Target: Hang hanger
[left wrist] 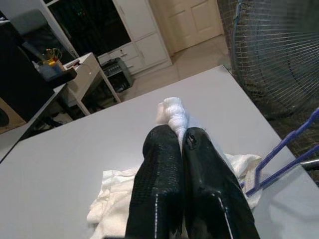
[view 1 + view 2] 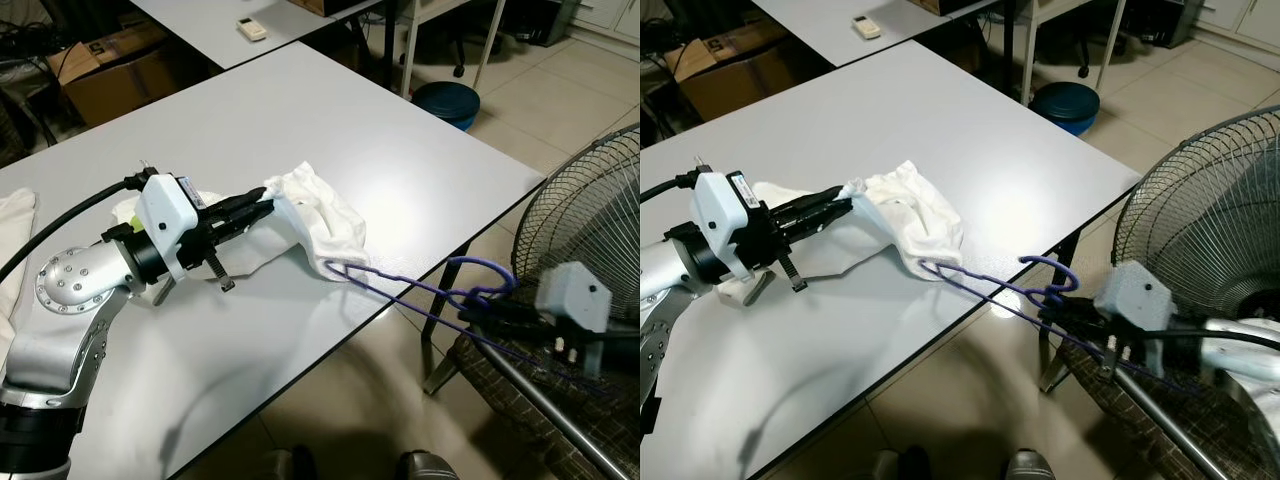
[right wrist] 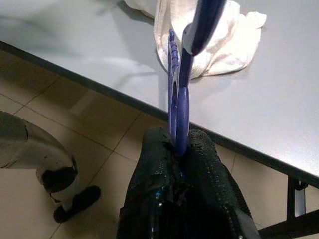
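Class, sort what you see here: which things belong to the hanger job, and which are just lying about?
Job: purple hanger, white garment, left gripper pinching the garment, right gripper holding the hanger.

Lying about: remote control, cardboard box, blue basin, fan.

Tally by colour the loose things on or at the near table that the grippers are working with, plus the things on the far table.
White: 2, the white garment pinched by the left gripper, and the remote on the far table.
Purple: 1, the hanger held by the right gripper, one end tucked in the garment.
Brown: 1, the box on the far table.
Total: 4
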Controlling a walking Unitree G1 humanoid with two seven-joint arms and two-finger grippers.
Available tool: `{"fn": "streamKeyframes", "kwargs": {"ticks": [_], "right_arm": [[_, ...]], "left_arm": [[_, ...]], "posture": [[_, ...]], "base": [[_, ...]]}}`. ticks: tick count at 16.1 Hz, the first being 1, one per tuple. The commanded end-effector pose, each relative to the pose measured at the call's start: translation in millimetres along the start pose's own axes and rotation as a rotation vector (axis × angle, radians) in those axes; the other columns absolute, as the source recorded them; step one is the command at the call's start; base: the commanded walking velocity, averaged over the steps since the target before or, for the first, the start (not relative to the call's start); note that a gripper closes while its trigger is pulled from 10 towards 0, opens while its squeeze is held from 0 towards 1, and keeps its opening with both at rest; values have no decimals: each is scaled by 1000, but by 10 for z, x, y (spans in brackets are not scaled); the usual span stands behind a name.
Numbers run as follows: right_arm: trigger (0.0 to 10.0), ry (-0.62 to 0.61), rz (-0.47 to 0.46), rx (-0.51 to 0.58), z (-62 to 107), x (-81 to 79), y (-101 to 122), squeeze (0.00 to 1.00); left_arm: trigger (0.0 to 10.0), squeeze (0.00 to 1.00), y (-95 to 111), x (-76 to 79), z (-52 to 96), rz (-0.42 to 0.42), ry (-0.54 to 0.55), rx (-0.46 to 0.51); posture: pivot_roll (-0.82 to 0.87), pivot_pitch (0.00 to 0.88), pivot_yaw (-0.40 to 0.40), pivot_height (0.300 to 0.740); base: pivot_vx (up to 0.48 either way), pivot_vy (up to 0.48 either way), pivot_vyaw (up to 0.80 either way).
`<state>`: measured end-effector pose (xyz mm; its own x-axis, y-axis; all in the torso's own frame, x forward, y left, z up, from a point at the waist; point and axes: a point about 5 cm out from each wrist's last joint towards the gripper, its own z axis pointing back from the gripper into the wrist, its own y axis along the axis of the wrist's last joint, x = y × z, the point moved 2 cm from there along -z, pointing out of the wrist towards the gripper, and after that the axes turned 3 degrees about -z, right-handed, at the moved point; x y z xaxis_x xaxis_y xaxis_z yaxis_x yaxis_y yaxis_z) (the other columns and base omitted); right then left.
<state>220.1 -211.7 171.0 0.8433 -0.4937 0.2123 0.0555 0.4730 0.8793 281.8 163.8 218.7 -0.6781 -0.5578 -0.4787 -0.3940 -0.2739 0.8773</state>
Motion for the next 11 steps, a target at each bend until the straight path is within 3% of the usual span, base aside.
{"fn": "streamKeyframes", "kwargs": {"ticks": [1,4,11], "right_arm": [[10000,3,22,5,-21,-9,19,0],[10000,-19,66,-4,-74,38,42,0],[10000,-97,176,-51,-112,133,104,0]], "left_arm": [[0,0,68,20,-16,-8,-21,21],[0,0,183,-4,-71,-7,-20,58],[0,0,234,-29,-79,-18,-33,57]], "posture": [[-175,112,126,740],[-173,110,127,740],[-173,112,132,740]], "base": [[0,0,0],[0,0,0],[0,0,0]]}}
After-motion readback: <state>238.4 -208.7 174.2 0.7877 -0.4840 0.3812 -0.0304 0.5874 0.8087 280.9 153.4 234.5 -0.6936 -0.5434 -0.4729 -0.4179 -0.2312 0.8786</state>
